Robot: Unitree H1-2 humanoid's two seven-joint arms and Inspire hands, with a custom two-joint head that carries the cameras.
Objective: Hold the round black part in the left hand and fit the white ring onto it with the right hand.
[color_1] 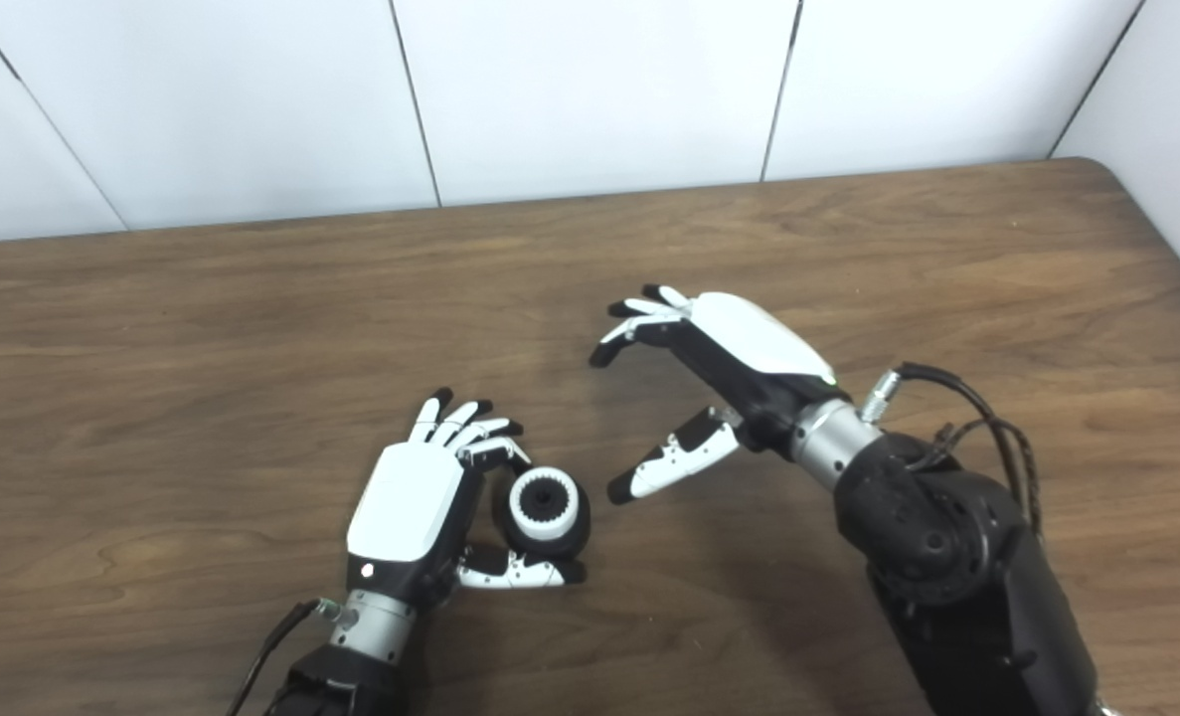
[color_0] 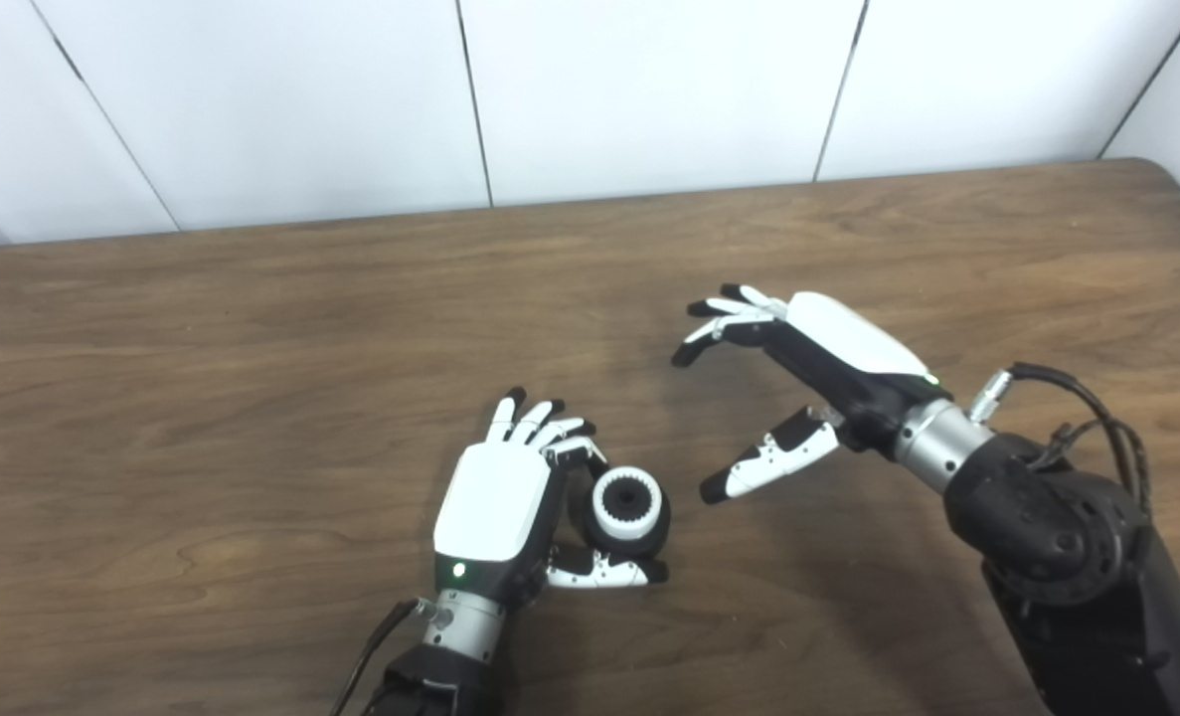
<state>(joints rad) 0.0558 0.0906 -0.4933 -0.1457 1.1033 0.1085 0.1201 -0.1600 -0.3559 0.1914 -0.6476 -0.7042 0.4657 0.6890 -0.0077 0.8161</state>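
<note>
My left hand (color_0: 510, 497) rests low on the wooden table (color_0: 252, 328), shut on the round black part (color_0: 649, 542), thumb under it and a finger over its top. The white ring (color_0: 627, 505) sits on the black part's face, its dark toothed bore pointing up and to the right. My right hand (color_0: 798, 388) hovers to the right of the part, apart from it. Its fingers (color_0: 724, 318) are spread, its thumb (color_0: 768, 462) points toward the ring, and nothing lies between them.
The brown table runs to a white panelled wall (color_0: 649, 89) at the back, with its rounded corner (color_0: 1166, 174) at the far right. Cables (color_0: 1096, 418) loop off my right forearm.
</note>
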